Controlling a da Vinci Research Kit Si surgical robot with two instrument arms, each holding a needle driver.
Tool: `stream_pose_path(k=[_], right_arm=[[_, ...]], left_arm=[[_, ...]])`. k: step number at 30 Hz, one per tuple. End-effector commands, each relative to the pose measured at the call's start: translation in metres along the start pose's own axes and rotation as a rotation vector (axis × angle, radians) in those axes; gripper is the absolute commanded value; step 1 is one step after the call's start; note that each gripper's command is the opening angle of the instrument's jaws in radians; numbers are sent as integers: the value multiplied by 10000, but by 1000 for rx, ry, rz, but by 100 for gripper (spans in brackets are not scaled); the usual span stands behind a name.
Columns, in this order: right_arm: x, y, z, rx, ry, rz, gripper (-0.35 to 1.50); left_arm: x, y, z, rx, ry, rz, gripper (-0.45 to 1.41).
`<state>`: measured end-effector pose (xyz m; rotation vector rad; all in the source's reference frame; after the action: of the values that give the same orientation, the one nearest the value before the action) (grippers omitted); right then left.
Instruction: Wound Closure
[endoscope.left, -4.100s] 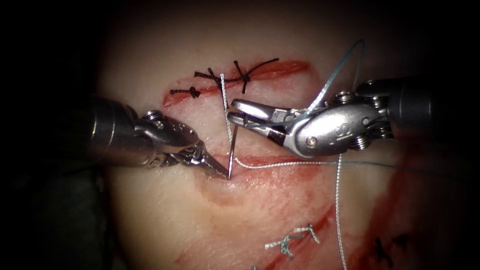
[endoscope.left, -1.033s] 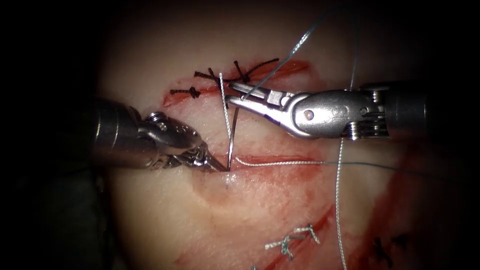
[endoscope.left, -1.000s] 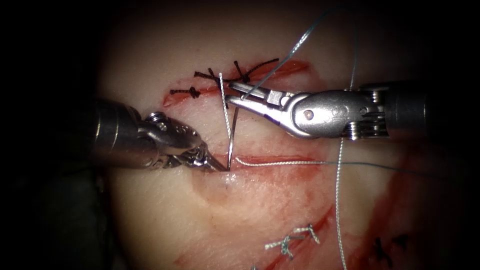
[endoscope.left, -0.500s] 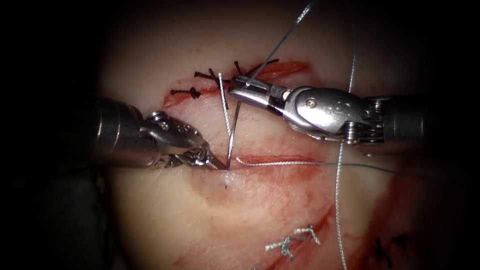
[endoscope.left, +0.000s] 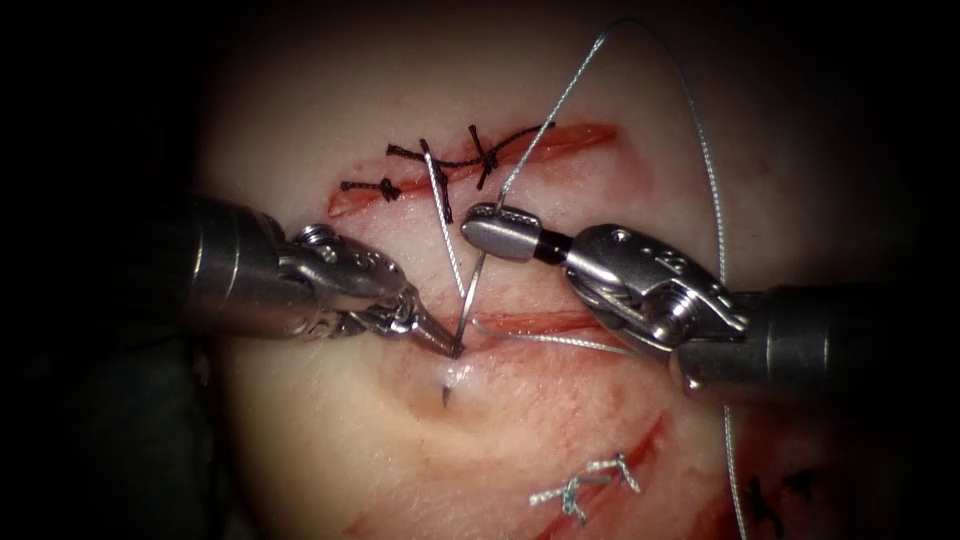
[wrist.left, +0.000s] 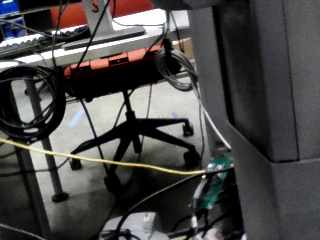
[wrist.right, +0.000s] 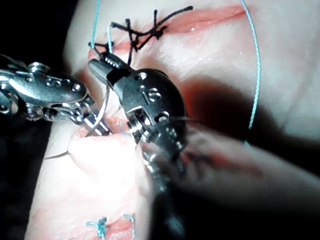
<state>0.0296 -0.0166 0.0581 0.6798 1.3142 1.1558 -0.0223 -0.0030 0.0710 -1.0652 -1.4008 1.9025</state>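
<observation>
My right tool (endoscope.left: 495, 235) is shut on the curved needle (endoscope.left: 468, 300) near its thread end, just above the left end of the open cut (endoscope.left: 540, 322). The needle runs down into the tissue (endoscope.left: 330, 440) at the cut's edge. Its dark tip (endoscope.left: 445, 396) pokes out of a raised bump below the cut. My left tool (endoscope.left: 445, 343) comes in from the left with jaws shut, tips pressed on the tissue beside the needle. The thread (endoscope.left: 700, 140) arcs up from the right jaws and falls down the right side. The right wrist view shows the right tool (wrist.right: 102, 67), the needle (wrist.right: 102, 107) and the left tool (wrist.right: 95, 125).
A closed cut with dark knots (endoscope.left: 480, 155) lies behind the tools. A pale stitch (endoscope.left: 590, 480) and a dark stitch (endoscope.left: 765, 500) sit nearer the front. Red fluid (endoscope.left: 600, 390) smears the tissue. The left wrist view faces a chair (wrist.left: 135, 135) and cables.
The right tool has rolled and swung down to the right, driving the needle deeper. The tip now shows through the tissue below the cut. The thread loop rose. The left tool stayed put.
</observation>
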Motion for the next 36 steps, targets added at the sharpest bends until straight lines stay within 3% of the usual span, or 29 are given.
stream_pose_path(k=[1, 2, 8, 9, 10, 11, 12, 13, 15, 16, 20, 23, 24, 26, 29, 31, 34, 36], right_arm=[[-6, -2, 8, 2, -1, 62, -35], [-10, -2, 8, 4, 0, 148, -35], [-14, 0, 9, 37, 15, 319, -35], [-15, 1, 9, 44, 19, 336, -35], [-17, 3, 9, 52, 22, 358, -35], [-18, 5, 10, 58, 22, 368, -35], [-22, 9, 11, 76, 15, 363, -35], [-26, 13, 13, 84, 12, 357, -35], [-29, 17, 13, 85, 13, 377, -35], [-30, 18, 14, 88, 16, 423, -35], [-30, 20, 16, 87, 25, 476, -35], [-29, 22, 17, 81, 35, 518, -35], [-29, 22, 17, 81, 35, 518, -35], [-27, 22, 16, 73, 50, 544, -35], [-27, 21, 16, 71, 55, 545, -35], [-27, 20, 17, 70, 56, 557, -35], [-28, 20, 17, 69, 59, 563, -35], [-28, 19, 17, 67, 63, 563, -35]], left_arm=[[0, -4, 5, 0, 1, 0, -45], [1, -4, 5, 0, 3, -1, -45], [11, 4, -7, 10, 32, 49, -45], [14, 8, -11, 16, 45, 70, -33], [17, 10, -15, 21, 54, 96, -5], [19, 12, -18, 26, 62, 135, 9], [24, 19, -31, 45, 89, 204, 0], [30, 28, -45, 52, 98, 315, 31], [38, 37, -58, 64, 109, 419, 51], [45, 48, -72, 75, 114, 567, 54], [45, 66, -82, 87, 112, 750, 44], [34, 81, -74, 27, 73, 880, 47], [34, 81, -74, 27, 73, 880, 47], [22, 89, -53, -2, 47, 920, 64], [19, 91, -37, 4, 35, 953, 69], [18, 90, -27, 3, 16, 962, 69], [13, 85, -15, 18, -10, 967, 54], [10, 76, -8, 72, -13, 971, 52]])
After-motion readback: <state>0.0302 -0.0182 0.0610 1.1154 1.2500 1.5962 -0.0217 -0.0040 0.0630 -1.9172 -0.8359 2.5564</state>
